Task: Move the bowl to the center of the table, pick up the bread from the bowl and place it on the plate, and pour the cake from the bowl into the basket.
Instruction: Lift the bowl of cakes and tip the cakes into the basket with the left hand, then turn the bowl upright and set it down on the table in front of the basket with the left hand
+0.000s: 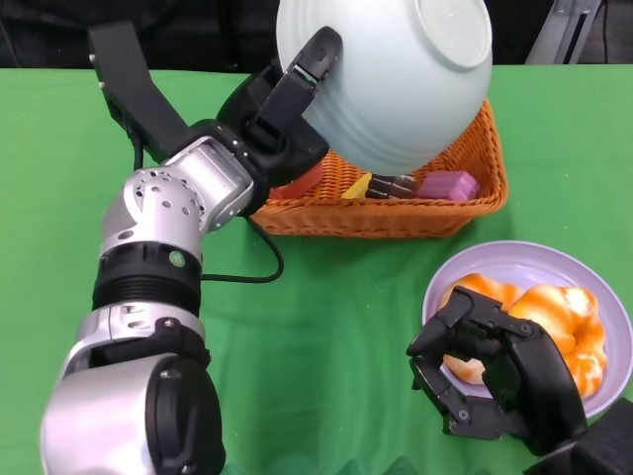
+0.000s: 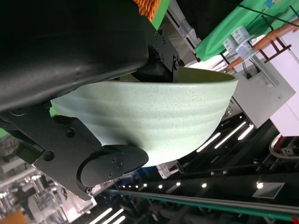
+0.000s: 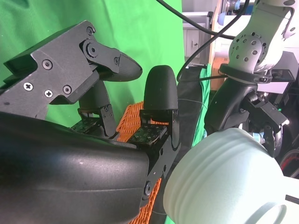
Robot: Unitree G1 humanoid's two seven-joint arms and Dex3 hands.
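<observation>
Bowl (image 1: 396, 79) hangs tipped almost upside down over the basket (image 1: 396, 213), its base turned up and toward the camera, held by the left hand (image 1: 292, 104). The left wrist view shows one finger (image 2: 110, 163) pressed on the ribbed outer wall of the bowl (image 2: 163, 121), with another part of the hand at the rim, so the hand is clamped on the bowl. No writing or label can be read on anything.

One orange wicker basket stands on the green tabletop (image 1: 326, 327), at the far side. Inside it lie several small pieces: a pink block (image 1: 450, 184), a dark brown piece (image 1: 392, 186), a yellow piece (image 1: 358, 186) and a red one (image 1: 297, 182) partly hidden by the hand. Which of them is the cake cannot be told.

One pale lilac plate (image 1: 524, 262) sits nearer, to the right of the basket, carrying the glazed orange bread (image 1: 554, 312). The right hand (image 1: 495, 376) hovers above the plate's left edge, fingers curled beside the bread; whether it grips the bread cannot be told.
</observation>
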